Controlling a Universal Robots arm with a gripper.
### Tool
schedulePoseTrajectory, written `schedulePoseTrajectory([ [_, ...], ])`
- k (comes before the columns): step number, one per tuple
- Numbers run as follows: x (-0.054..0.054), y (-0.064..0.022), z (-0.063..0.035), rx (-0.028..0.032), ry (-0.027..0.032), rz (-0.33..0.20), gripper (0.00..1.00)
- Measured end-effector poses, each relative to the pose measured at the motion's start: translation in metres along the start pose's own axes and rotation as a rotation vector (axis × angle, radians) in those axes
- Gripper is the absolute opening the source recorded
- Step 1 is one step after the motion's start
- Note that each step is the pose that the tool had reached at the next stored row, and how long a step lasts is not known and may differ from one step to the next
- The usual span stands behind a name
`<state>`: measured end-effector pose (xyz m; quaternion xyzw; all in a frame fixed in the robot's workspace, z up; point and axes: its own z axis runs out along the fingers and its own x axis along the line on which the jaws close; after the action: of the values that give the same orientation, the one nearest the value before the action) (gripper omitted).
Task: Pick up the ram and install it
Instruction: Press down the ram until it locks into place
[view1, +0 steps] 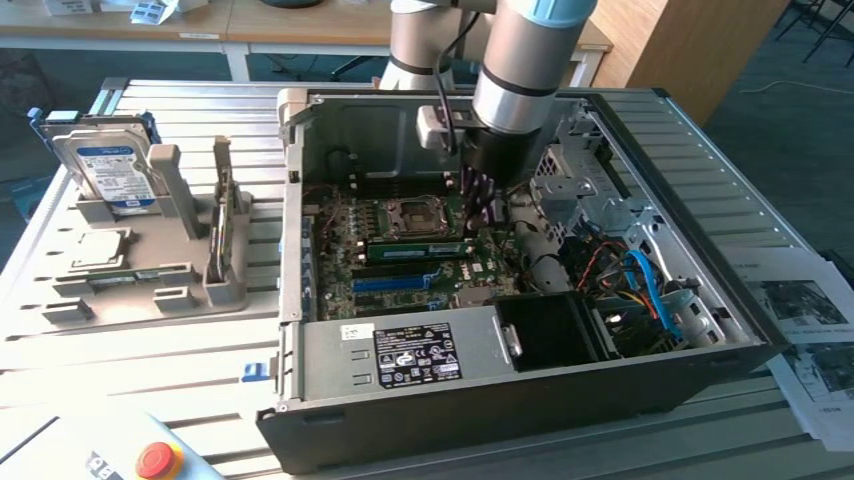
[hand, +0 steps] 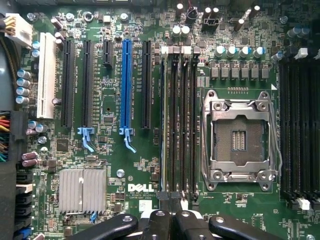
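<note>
Exterior view: in the frame's centre the pincer (view1: 470, 205) stands closed over the ram (view1: 414, 249), which lies in a motherboard slot (view1: 400, 283).

Wrist view: at the bottom centre, the pincer (hand: 169, 220) presses the ram (hand: 163, 125); push evenly so both end clips latch.

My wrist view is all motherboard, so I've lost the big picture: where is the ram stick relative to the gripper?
Observer: In the exterior view the ram sits along the board beside the processor socket, just below the gripper; I cannot tell if they touch.
Operator: Anything in the parts holder outside the case?
Observer: Yes, a hard drive stands upright in the grey holder, on the exterior view's left.
</note>
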<state>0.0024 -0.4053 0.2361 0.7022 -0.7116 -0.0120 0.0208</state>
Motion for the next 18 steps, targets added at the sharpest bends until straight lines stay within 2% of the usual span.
schedulePoseTrajectory([
  [6,0.0001,0.0002,-0.004,-0.0022,0.0001,0.0,0.1],
  [15,0.0001,0.0002,-0.0041,-0.0022,0.0,0.0,0.1],
  [18,-0.0001,0.0025,-0.0039,-0.0022,0.0001,0.0,0.1],
])
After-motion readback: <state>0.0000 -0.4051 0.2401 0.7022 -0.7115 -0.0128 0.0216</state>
